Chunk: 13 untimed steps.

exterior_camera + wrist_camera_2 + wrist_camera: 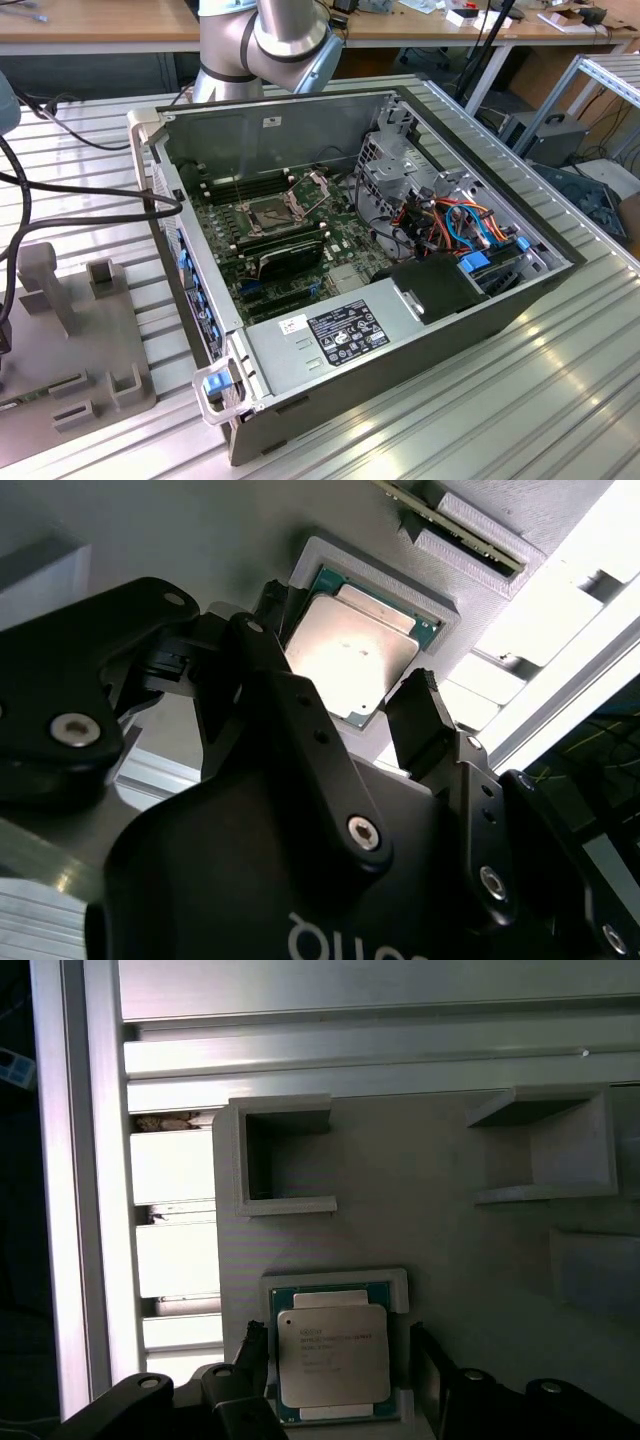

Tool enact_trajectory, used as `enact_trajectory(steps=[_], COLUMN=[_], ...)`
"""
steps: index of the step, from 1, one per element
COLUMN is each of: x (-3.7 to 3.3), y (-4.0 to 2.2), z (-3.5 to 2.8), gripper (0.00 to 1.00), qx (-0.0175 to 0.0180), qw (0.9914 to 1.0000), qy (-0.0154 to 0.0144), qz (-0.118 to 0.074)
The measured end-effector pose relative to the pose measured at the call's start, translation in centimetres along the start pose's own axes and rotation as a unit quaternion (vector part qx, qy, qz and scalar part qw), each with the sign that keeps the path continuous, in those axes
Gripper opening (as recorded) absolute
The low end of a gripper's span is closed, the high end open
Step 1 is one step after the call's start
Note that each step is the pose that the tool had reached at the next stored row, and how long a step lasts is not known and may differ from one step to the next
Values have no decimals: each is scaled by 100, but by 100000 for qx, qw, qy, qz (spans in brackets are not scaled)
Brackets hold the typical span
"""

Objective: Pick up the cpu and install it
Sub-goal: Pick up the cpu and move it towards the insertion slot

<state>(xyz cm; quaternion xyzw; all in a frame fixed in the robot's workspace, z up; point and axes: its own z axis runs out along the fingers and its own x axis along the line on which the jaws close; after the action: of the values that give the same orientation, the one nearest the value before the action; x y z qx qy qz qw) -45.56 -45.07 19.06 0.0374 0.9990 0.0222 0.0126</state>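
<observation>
The cpu (332,1355) is a flat square chip with a silver-grey top and a green edge. It lies in a shallow grey nest (400,1285) on a grey fixture plate, and it appears in both wrist views (350,650). My gripper (337,1342) hangs right over it, open, with one black finger (275,610) on one side of the chip and the other finger (425,700) on the opposite side. Gaps show between the fingers and the chip. In the exterior view the motherboard's socket (270,212) sits inside the open computer case (400,380), its metal frame (318,180) hinged up.
More grey holders (280,1160) (545,1150) rise from the fixture plate (60,340) at the exterior view's left. A thin card (450,520) stands in one holder. A black card (290,255), drive cage (390,170) and cables (470,225) crowd the case. Ribbed aluminium table (520,400).
</observation>
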Motion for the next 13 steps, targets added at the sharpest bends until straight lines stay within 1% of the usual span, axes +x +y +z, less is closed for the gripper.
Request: enact_trajectory(steps=[3, 5, 8, 11, 13], x=[0, 1, 0, 0, 0], y=[0, 0, 0, 0, 0], z=[1, 0, 1, 1, 0], gripper=[68, 68, 68, 68, 68], qx=[-3, -19, -48, -77, -89], qw=[100000, 99998, 99982, 99948, 99929], qy=[-2, 29, 81, 141, 164], qz=[-134, -652, -1891, -3217, -3750])
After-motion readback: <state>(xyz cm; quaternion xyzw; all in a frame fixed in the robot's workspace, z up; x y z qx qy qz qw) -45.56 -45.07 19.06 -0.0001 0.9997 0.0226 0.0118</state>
